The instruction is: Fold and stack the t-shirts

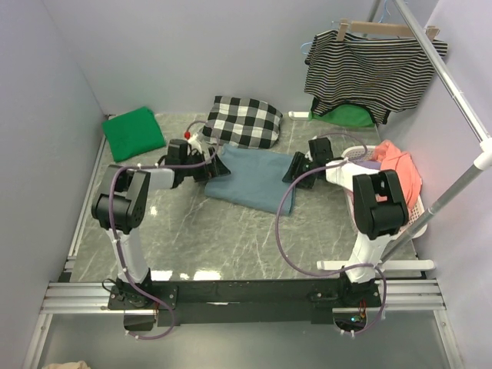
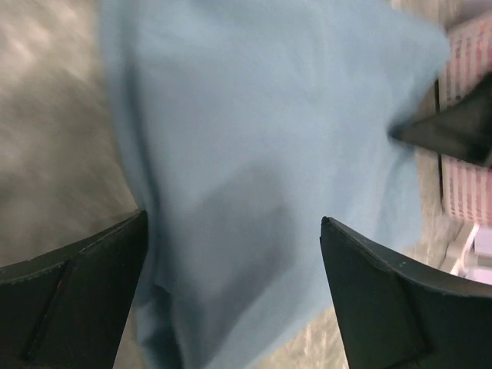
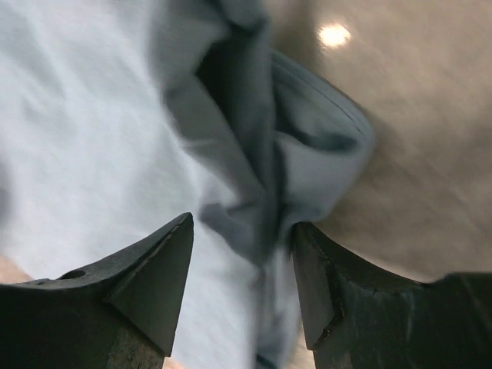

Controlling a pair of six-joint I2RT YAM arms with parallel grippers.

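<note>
The slate-blue t-shirt (image 1: pixel 254 178) lies partly folded on the table's middle. A bright green t-shirt (image 1: pixel 134 132) lies folded at the far left. My left gripper (image 1: pixel 217 167) is at the blue shirt's left edge. In its wrist view it (image 2: pixel 234 231) is wide open, with smooth blue cloth (image 2: pixel 254 138) under the gap. My right gripper (image 1: pixel 296 167) is at the shirt's right edge. In its wrist view it (image 3: pixel 244 224) is open, with a bunched fold of the blue shirt (image 3: pixel 261 177) between the jaws, touching the right finger (image 3: pixel 338 300). Both wrist views are blurred.
A black-and-white checked cloth (image 1: pixel 242 121) lies just behind the blue shirt. A striped top (image 1: pixel 369 69) hangs on a rail at the back right, green cloth (image 1: pixel 350 117) under it. A white basket (image 1: pixel 419 207) with pink-orange clothes stands at the right.
</note>
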